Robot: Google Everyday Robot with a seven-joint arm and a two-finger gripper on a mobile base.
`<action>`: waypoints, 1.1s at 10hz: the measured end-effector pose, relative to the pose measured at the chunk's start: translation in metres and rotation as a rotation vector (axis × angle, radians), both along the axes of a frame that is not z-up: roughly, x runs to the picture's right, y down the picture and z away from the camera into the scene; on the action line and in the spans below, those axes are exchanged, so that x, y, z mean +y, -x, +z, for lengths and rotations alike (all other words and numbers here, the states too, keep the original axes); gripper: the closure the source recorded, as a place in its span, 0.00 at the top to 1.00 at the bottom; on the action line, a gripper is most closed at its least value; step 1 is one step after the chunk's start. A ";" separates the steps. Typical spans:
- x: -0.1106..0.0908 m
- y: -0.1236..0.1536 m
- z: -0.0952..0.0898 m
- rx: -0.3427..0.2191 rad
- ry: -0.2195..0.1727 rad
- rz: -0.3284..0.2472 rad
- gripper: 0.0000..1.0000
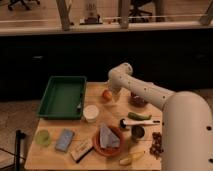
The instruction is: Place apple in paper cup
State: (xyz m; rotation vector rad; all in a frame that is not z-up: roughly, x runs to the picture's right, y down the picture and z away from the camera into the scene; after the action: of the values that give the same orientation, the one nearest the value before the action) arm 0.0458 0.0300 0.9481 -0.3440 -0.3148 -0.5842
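The apple (pixel 106 94) is a small orange-red fruit on the wooden table (pixel 55 155), near its back edge. The paper cup (pixel 91 112) is short and white and stands upright just in front of the apple, to its left, apart from it. My gripper (pixel 115 96) hangs from the white arm (pixel 150 92), right beside the apple on its right side and close to the tabletop. The apple rests on the table.
A green tray (pixel 62 96) lies left of the cup. A dark bowl (pixel 137 100), a green vegetable (pixel 139 116), a metal cup (pixel 137 132), grapes (pixel 157 144), a banana (pixel 131 158), a red plate (pixel 107 140), a snack bar (pixel 82 149), a blue packet (pixel 65 140) and a pale green cup (pixel 43 137) crowd the table.
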 end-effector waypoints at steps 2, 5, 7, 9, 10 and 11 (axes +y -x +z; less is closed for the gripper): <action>0.003 -0.001 0.007 -0.010 0.019 0.005 0.72; 0.007 0.001 0.012 -0.032 0.041 0.016 0.41; 0.010 0.002 0.013 -0.043 0.049 0.025 0.21; 0.010 0.001 0.010 -0.052 0.047 0.028 0.03; 0.008 0.001 0.008 -0.056 0.041 0.028 0.00; 0.005 0.001 0.004 -0.058 0.032 0.027 0.00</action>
State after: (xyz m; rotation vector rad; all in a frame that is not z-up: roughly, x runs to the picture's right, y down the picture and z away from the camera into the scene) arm 0.0451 0.0348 0.9525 -0.3536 -0.3847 -0.5635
